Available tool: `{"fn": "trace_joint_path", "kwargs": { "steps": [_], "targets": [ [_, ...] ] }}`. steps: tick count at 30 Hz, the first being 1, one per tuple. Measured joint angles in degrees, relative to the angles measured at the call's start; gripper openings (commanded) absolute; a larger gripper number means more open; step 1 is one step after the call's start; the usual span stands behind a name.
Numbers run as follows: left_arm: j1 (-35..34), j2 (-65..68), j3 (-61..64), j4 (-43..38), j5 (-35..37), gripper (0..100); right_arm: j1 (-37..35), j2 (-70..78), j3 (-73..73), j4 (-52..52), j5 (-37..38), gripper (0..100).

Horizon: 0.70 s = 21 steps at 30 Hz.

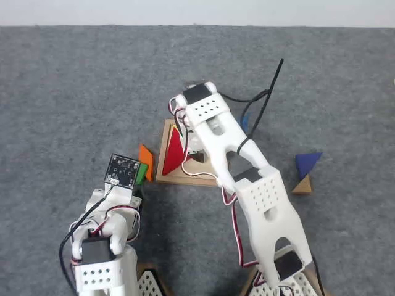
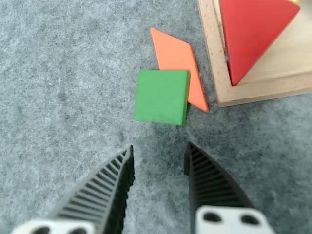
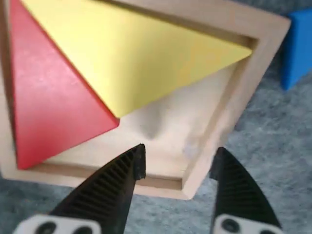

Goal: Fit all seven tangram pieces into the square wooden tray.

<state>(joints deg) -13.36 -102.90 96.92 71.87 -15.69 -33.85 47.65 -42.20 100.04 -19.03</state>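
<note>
Left claw (image 2: 160,147) is hovering partly open just short of the green square (image 2: 162,96), which is lying against the orange parallelogram (image 2: 178,61) beside the wooden tray (image 2: 253,90), so a sloppy grab is probably risking shoving both, while the right claw (image 3: 180,148) is gaping empty over the tray's corner.

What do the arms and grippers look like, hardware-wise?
Both the left arm and right arm have white shells with grids of holes, black servos, and red, white and black cables. The left gripper and right gripper have black ribbed fingers on white mounts.
</note>
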Motion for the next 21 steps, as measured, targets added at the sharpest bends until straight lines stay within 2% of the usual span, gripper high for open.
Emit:
{"fn": "trace_joint_path", "kwargs": {
  "steps": [6, 12, 17, 21],
  "targets": [
    [0.0, 0.0, 0.0, 0.0, 0.0, 17, 4.31, -11.34, 5.19, 0.0, 5.01, 20.7],
    [0.0, 0.0, 0.0, 0.0, 0.0, 17, 9.14, -28.13, 15.21, -0.53, 6.59, 20.6],
    [0.0, 0.0, 0.0, 0.0, 0.0, 17, 14.77, -42.02, 29.54, -5.19, 12.57, 20.6],
    [0.0, 0.0, 0.0, 0.0, 0.0, 17, 24.09, -52.22, 46.15, -14.15, 19.16, 20.6]
  ]
}}
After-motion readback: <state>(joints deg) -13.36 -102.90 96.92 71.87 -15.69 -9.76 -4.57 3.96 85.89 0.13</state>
